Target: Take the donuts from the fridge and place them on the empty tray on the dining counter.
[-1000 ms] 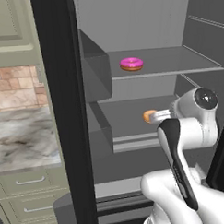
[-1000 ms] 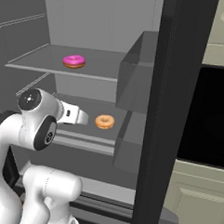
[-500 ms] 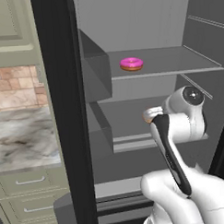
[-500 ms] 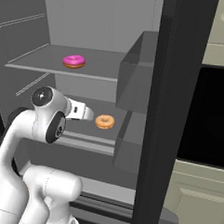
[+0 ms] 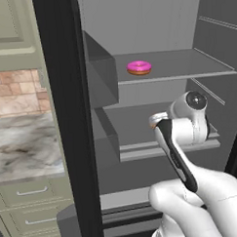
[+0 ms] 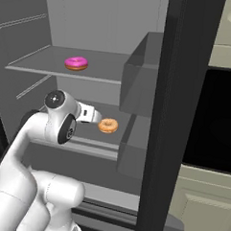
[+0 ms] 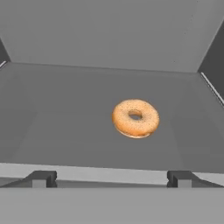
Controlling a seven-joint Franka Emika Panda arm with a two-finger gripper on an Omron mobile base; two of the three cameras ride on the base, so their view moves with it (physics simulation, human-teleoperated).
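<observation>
The gripper [image 7: 111, 178] stood with its jaws spread wide and nothing between them, its two dark fingertips [image 7: 40, 178] showing at the 6 o'clock edge of the hand view, just outside the lip of the lower shelf [image 7: 65, 127] in the fridge [image 6: 178, 92]. Ahead of them, toward 12 o'clock and a little right, the tan donut [image 7: 135, 118] lay flat on that shelf, apart from the fingertips. In the right base view the pink donut [image 6: 76, 63] lay on the upper shelf [image 6: 105, 69], at about 11 o'clock from the tan one.
</observation>
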